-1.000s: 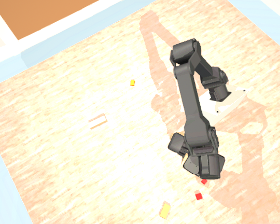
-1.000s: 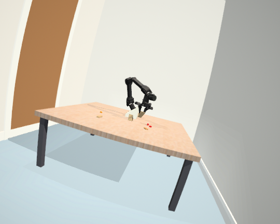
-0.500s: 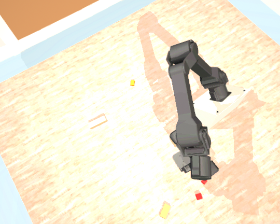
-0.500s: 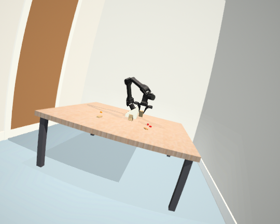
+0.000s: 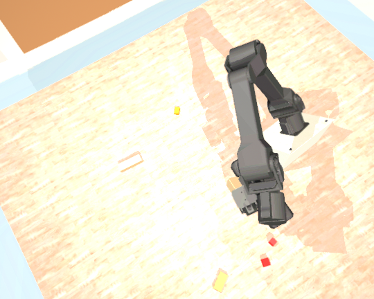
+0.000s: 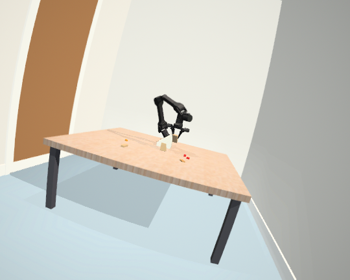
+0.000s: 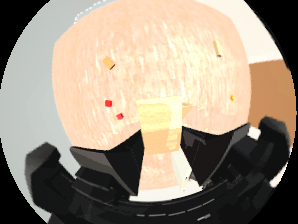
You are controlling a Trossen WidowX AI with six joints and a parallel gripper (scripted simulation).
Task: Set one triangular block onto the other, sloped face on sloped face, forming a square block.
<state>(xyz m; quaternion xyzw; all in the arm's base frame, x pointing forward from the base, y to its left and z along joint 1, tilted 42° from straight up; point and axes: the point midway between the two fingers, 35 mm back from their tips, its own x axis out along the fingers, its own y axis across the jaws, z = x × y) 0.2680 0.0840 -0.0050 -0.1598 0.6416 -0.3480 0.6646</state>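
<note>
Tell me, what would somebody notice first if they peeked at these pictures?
Probably the big dark robot arm bending over the middle of the wooden table. Its claw is pinching a tan triangular block, held up off the table. Next come the bright little bits: two red cubes near the arm and a small yellow piece farther off.

The tabletop (image 5: 91, 214) looks like pale, matt grained wood, the triangular block (image 7: 158, 125) matching wood, the claw (image 7: 160, 163) matt dark plastic.
</note>
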